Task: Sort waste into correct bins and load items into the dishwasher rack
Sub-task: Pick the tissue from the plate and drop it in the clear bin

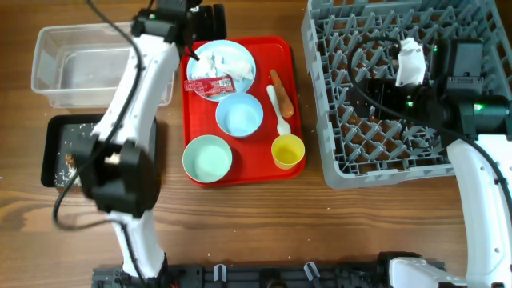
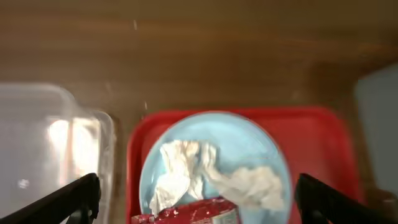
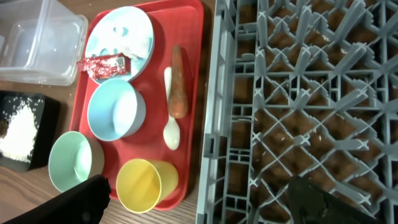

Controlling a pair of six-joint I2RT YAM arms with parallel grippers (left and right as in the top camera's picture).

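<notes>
The surface is a brown wooden table (image 1: pixel 240 232); nothing of the room is seen beyond it.

A clear plastic rectangular tub (image 1: pixel 80 64) stands at the far left. Just in front of it lies a shallow black rectangular tray (image 1: pixel 58 148), which holds white rice-like grains (image 3: pixel 18 127) and a small brown lump (image 1: pixel 70 160). The left arm passes over its right part and hides it.

In the middle lies a red serving tray (image 1: pixel 250 160). At its far end is a pale blue plate (image 1: pixel 232 54) with crumpled white paper (image 2: pixel 186 168) on it, and a red-and-white wrapper (image 1: pixel 210 86) lies across its near rim. In front of these stand a pale bluish-white bowl (image 1: pixel 239 114), a mint-green bowl (image 1: pixel 207 158) and a small yellow cup (image 1: pixel 288 150). An orange carrot (image 1: pixel 281 82) and a white spoon (image 1: pixel 280 112) lie side by side along the right side of the tray.

The big grey plastic grid rack (image 1: pixel 360 152) stands just beside the red tray, on the right.

The left gripper (image 2: pixel 198 186) hangs above the plate, its fingers spread wide and holding nothing. The right gripper (image 3: pixel 196 186) is above the rack, also spread wide, with nothing between its fingers.
</notes>
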